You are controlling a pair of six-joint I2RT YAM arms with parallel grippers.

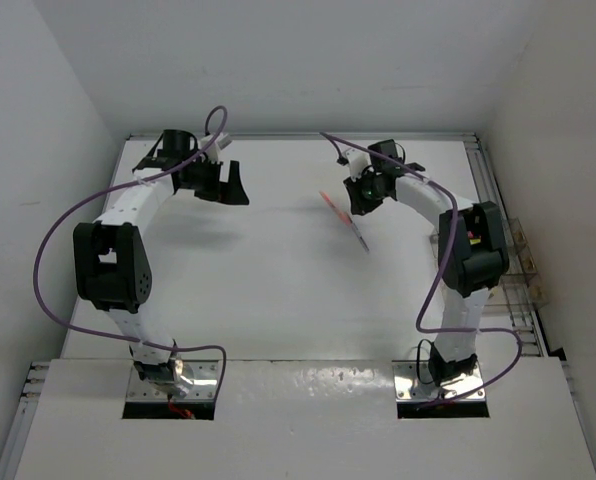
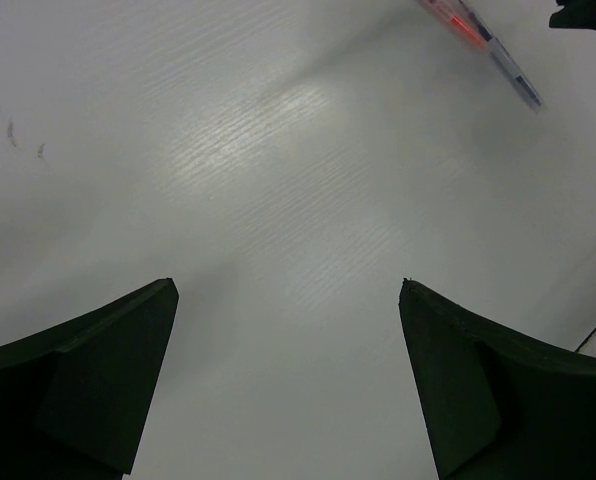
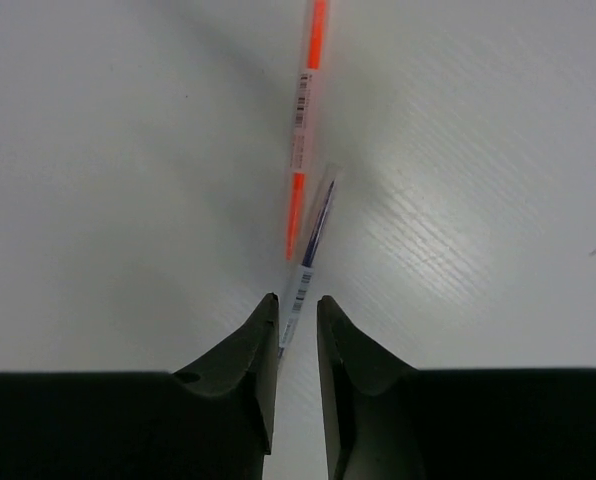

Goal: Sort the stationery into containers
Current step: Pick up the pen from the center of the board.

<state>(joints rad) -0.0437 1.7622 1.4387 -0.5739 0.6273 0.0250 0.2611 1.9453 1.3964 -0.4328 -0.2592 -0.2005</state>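
Observation:
Two thin pens lie side by side at the table's far middle: an orange pen and a blue pen. My right gripper hangs just over them. Its jaws stand a narrow gap apart, with the blue pen's near end running between them against the left finger. Bare table shows between the pen and the other finger. My left gripper is wide open and empty over bare table at the far left. Both pens also show in the left wrist view, orange and blue. Clear containers stand at the right edge.
A metal rail runs along the table's right side, with the clear boxes beyond it. White walls close in the back and both sides. Purple cables loop off both arms.

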